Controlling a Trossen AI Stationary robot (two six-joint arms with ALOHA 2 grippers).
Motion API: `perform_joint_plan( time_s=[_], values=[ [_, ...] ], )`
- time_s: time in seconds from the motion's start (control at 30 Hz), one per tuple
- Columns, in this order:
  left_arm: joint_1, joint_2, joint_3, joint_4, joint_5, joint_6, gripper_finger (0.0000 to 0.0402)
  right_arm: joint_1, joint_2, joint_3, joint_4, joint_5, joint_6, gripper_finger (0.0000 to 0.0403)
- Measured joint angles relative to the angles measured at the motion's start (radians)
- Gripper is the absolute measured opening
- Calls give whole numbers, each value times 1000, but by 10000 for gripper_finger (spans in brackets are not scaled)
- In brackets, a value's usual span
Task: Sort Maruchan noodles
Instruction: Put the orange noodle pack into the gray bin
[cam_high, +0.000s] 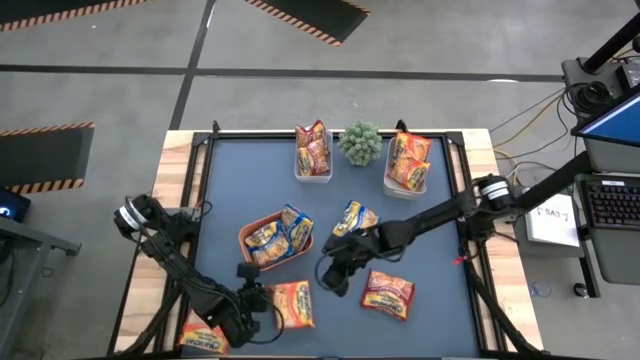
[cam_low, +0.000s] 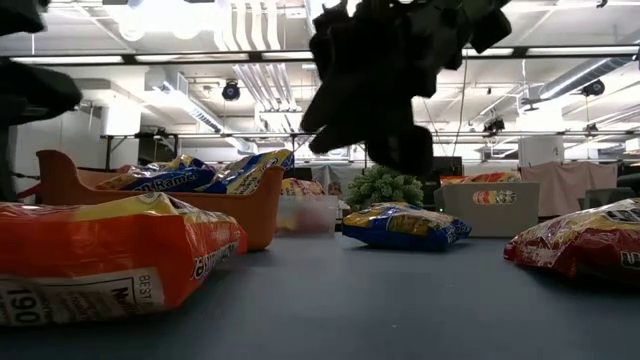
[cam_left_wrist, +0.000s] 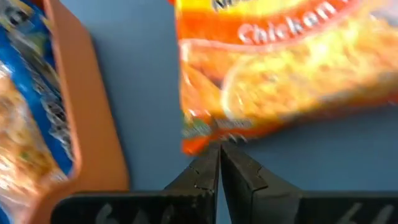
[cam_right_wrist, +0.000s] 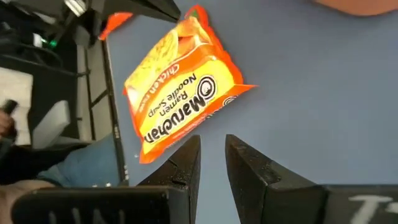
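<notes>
High view shows a dark blue worktop (cam_high: 440, 310) with a pale wooden rim, on a grey concrete floor with hazard-striped mats. Two clear tubs (cam_high: 313, 165) (cam_high: 405, 175) of noodle packets flank a small green plant (cam_high: 360, 143) at twelve o'clock. An orange tray (cam_high: 250, 235) near the centre holds yellow-and-blue packets; another such packet (cam_high: 357, 216) lies just at its three o'clock. Bare blue surface stays open along the three and nine o'clock edges. Left end effector (cam_high: 268, 303), fingers pressed together and empty, sits at seven o'clock against an orange packet (cam_high: 293, 304) reading "Maruchan Ramen Noodle Soup" and "Chicken". Right end effector (cam_high: 332, 275), fingers slightly apart and holding nothing, hovers at centre beside a red packet (cam_high: 388, 293).
</notes>
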Motion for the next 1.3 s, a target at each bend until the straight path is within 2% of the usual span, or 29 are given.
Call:
perform_joint_plan(
  time_s=[0.13,0.43,0.8,0.9,1.1,1.3],
  values=[
    [-20,-2,16,-8,46,-22,0,24,60,47,-1,-1,-30,63],
    [-36,-34,58,-19,45,-16,0,45,103,74,2,39,-74,63],
    [-17,10,56,120,11,15,0,52,102,72,11,151,-127,65],
    [-12,16,56,158,-34,21,0,52,102,72,36,160,-130,79],
    [-9,64,56,229,-45,26,0,69,102,72,62,168,-137,129],
    [-9,99,57,264,-120,27,0,93,102,72,67,196,-102,171]
  ],
)
